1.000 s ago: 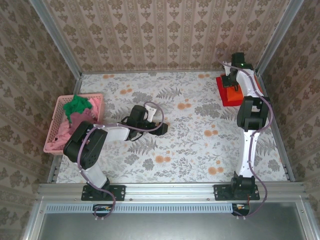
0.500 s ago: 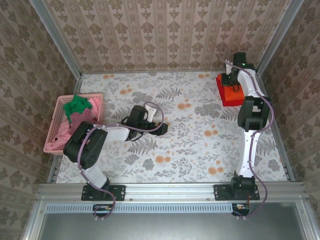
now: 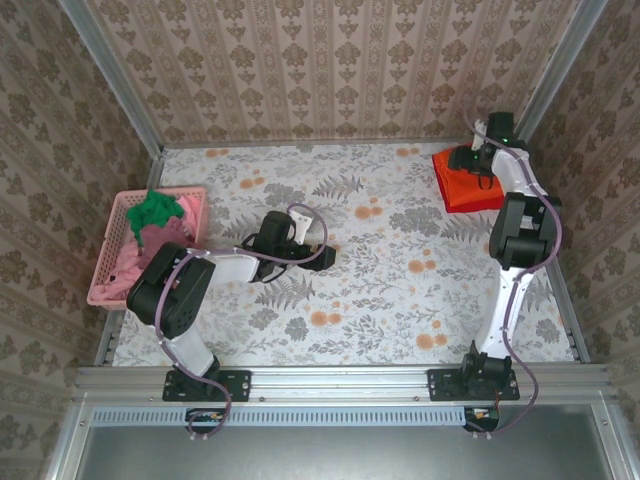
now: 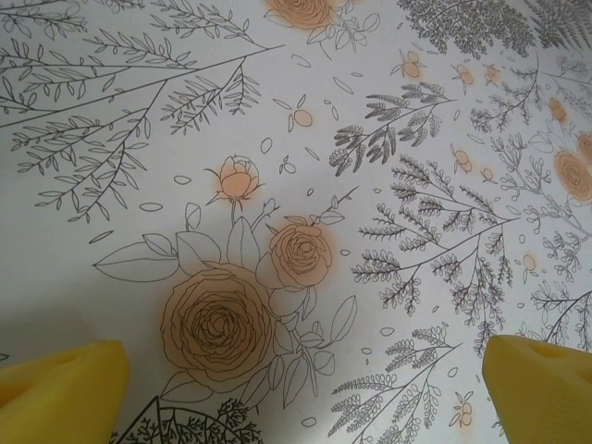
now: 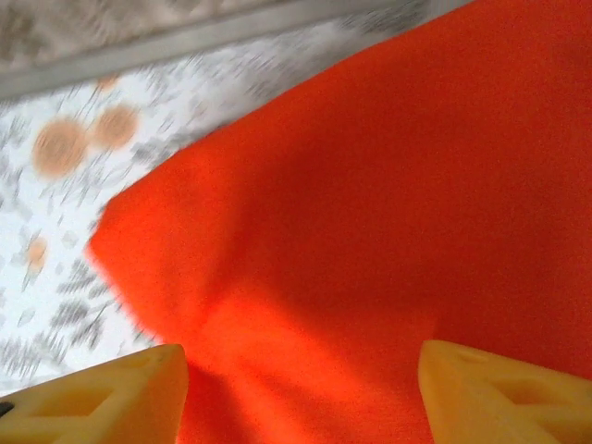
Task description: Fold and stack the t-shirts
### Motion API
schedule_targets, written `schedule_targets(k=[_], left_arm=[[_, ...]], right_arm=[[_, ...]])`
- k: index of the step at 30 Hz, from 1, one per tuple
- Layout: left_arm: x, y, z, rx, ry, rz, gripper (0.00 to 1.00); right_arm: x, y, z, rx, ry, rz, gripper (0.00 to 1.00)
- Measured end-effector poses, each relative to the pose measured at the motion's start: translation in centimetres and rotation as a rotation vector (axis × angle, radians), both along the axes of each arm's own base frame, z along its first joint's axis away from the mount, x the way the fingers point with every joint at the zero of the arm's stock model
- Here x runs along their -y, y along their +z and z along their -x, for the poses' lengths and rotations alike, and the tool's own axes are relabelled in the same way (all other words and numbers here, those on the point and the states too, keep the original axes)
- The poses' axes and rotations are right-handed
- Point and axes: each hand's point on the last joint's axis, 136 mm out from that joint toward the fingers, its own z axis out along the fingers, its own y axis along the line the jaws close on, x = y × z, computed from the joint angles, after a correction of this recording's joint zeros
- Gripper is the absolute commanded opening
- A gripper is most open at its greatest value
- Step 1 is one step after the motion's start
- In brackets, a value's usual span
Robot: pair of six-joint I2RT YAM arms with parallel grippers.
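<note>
**Top external view.** The orange t-shirt [image 3: 462, 187] lies folded flat in the far right corner of the table [image 3: 400, 300], close to the wall. The right gripper [image 3: 478, 160] is over its far edge. The left gripper [image 3: 322, 257] rests low at mid-table, well apart from any cloth. The pink basket [image 3: 118, 215] at the left edge holds a green t-shirt [image 3: 155, 209] on top of pink cloth [image 3: 125, 265].

I judge the step in hand to be setting down the folded orange piece. To do it well, I would lift the right arm straight up, jaws wide, so no finger drags the fold open. Only then would I send an arm to the basket.

**Left wrist view.** Both yellow fingertips [image 4: 60, 388] stand at the picture's outer edges, as wide apart as they go. Nothing is between them but the bare flowered tabletop. This tool holds nothing.

**Right wrist view.** The picture is blurred. The yellow fingertips [image 5: 102, 393] stand clearly apart, with orange cloth spread beneath and between them. I see no fabric pinched or lifted, so I rate this tool as partly open and gripping nothing. I cannot tell whether a fingertip brushes the cloth.
</note>
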Motion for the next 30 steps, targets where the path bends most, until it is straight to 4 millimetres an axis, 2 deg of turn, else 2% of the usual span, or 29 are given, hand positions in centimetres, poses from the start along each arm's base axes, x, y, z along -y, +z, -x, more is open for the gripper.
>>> schedule_targets(k=[5,7,10,19,23,27,30], left_arm=[[0.0,0.0,0.0,-0.001,0.002,0.001,1.00],[0.0,0.0,0.0,0.000,0.002,0.002,1.00],[0.0,0.0,0.0,0.000,0.003,0.002,1.00],[0.0,0.0,0.0,0.001,0.003,0.002,1.00],[0.0,0.1,0.0,0.004,0.003,0.004,1.00],[0.0,0.4,0.0,0.009,0.003,0.008,1.00],[0.0,0.4,0.0,0.010,0.003,0.009,1.00]], right_arm=[[4.8,0.0,0.5,0.037,-0.141,-0.020,0.69],[6.1,-0.6,0.9,0.032,-0.177,-0.033,0.69],[7.0,-1.4,1.2,0.021,-0.206,-0.054,0.70],[5.7,-3.0,2.2,-0.003,-0.194,-0.107,0.71],[4.8,-1.5,3.3,0.012,-0.186,-0.101,0.72],[4.3,1.1,2.9,0.071,-0.171,-0.088,0.72],[4.1,1.0,2.9,0.068,-0.177,-0.101,0.73]])
